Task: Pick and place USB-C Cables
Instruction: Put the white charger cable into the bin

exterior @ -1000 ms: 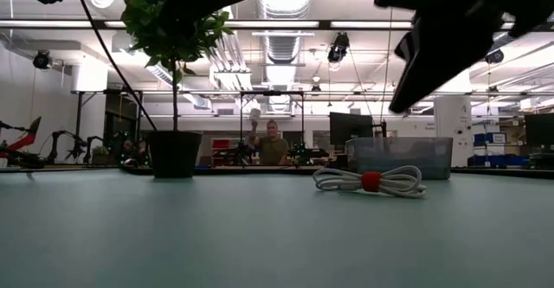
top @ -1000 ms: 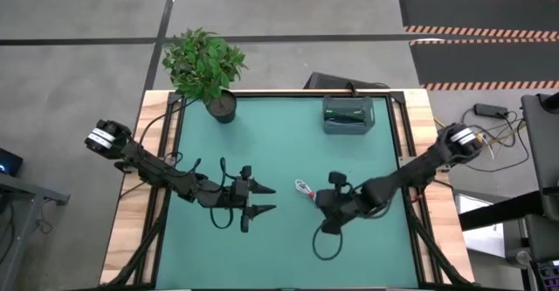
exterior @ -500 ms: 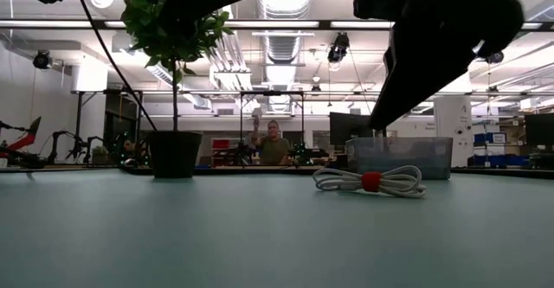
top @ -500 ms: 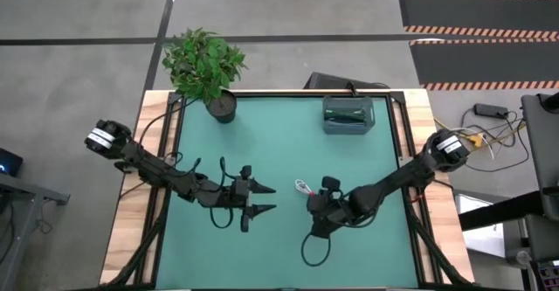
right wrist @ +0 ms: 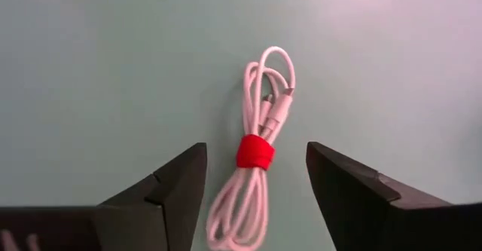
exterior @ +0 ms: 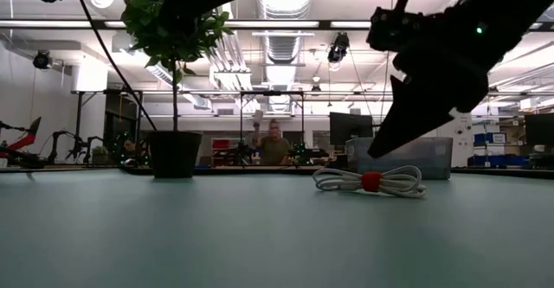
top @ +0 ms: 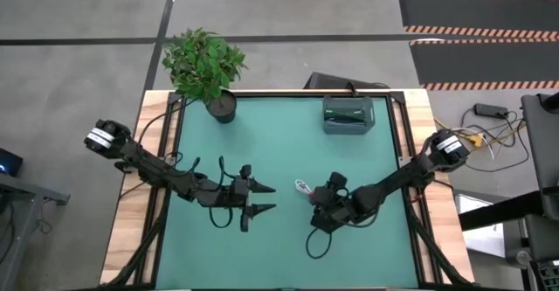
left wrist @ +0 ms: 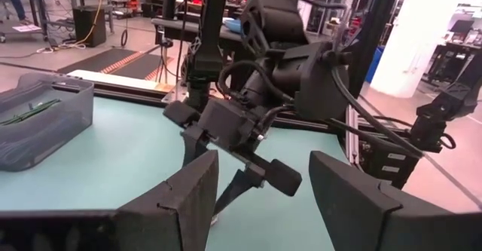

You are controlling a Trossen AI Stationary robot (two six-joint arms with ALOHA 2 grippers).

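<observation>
A white USB-C cable bundle with a red tie lies flat on the green mat, right of the table's middle. My right gripper hovers just above it, tipped down and open, one finger on either side of the bundle's line and touching nothing. In the low view its fingertip stands clear above the cable. My left gripper waits open at mid-table, left of the cable, pointing toward the right arm.
A clear bin with green things inside stands at the far right of the mat. A potted plant stands at the far left corner. Wooden strips border the mat. A person stands in the room far behind the table.
My right gripper has come down toward the white cable and shifted a little toward the table's left, tipping its fingers downward. The cable has stayed where it was.
</observation>
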